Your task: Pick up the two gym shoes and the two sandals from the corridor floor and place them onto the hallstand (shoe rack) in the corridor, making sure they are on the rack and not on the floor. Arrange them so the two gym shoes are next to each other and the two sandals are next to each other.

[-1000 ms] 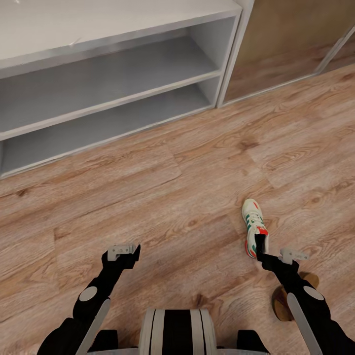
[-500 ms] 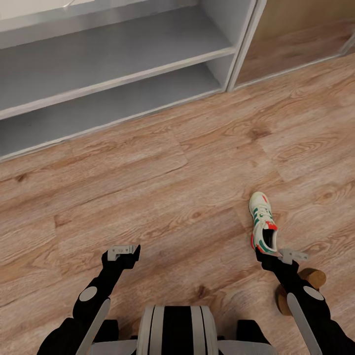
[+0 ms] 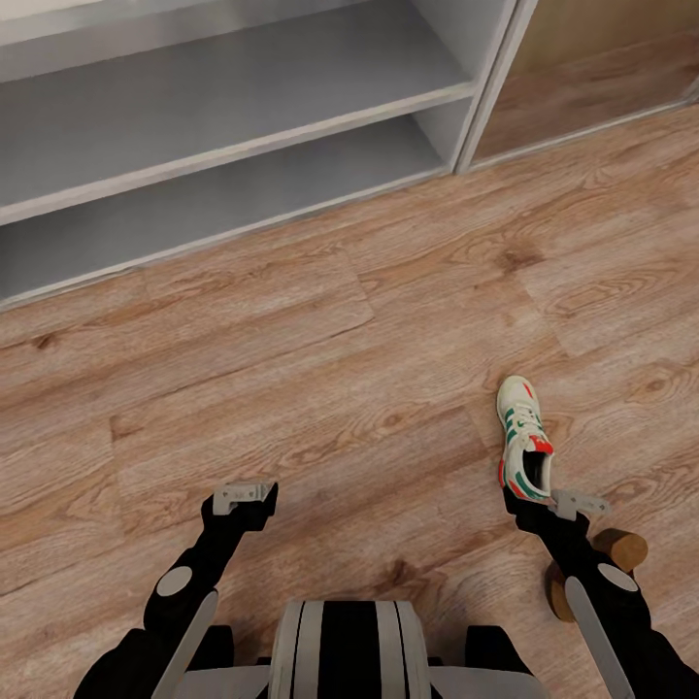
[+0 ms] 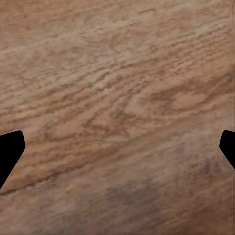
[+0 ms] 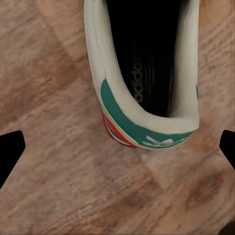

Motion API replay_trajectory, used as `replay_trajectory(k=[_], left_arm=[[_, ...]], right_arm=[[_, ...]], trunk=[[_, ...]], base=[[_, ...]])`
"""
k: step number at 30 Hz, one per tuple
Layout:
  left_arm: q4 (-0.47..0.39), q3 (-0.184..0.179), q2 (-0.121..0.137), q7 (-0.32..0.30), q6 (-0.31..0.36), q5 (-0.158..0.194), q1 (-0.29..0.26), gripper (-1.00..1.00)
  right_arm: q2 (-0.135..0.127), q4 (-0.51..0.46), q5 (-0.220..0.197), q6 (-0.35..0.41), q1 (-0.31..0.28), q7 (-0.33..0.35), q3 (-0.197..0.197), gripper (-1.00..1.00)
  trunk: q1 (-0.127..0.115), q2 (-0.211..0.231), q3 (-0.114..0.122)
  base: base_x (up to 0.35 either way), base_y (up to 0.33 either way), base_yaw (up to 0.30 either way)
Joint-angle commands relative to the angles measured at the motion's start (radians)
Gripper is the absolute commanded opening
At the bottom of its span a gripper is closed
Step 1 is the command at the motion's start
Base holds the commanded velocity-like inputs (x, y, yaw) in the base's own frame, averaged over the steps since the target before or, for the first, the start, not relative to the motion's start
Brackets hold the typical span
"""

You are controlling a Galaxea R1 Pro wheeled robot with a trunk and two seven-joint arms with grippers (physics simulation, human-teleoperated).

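Rack shelves bare as far as we see, one sneaker on the floor under our splayed right gripper, a sandal beside that arm, left gripper splayed and empty, nothing racked yet.

One gym shoe lies on the corridor floor, well apart from the hallstand and on the near side of it, and the right wrist view shows the same single shoe from its heel end. The hallstand itself is one unit with two open shelf compartments, one above the other. Nearer than the shoe lies one partly hidden brown thing with a tan sole, perhaps one sandal; whether it is one or two cannot be told.
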Motion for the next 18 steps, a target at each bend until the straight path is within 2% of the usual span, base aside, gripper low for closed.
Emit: replay_trajectory(k=[1,18], left_arm=[[-0.004,-0.004,0.002,0.009,0.003,0.01,0.001,1.0],[-0.055,-0.006,0.003,0.007,0.001,0.01,0.012,1.0]], right_arm=[[0.0,-0.002,-0.011,0.003,0.0,-0.007,0.001,1.0],[-0.005,0.0,-0.012,-0.006,0.001,-0.005,-0.004,1.0]], trunk=[[0.0,0.0,-0.001],[0.0,0.0,-0.001]], base=[[0.0,0.0,0.002],[0.0,0.0,0.0]])
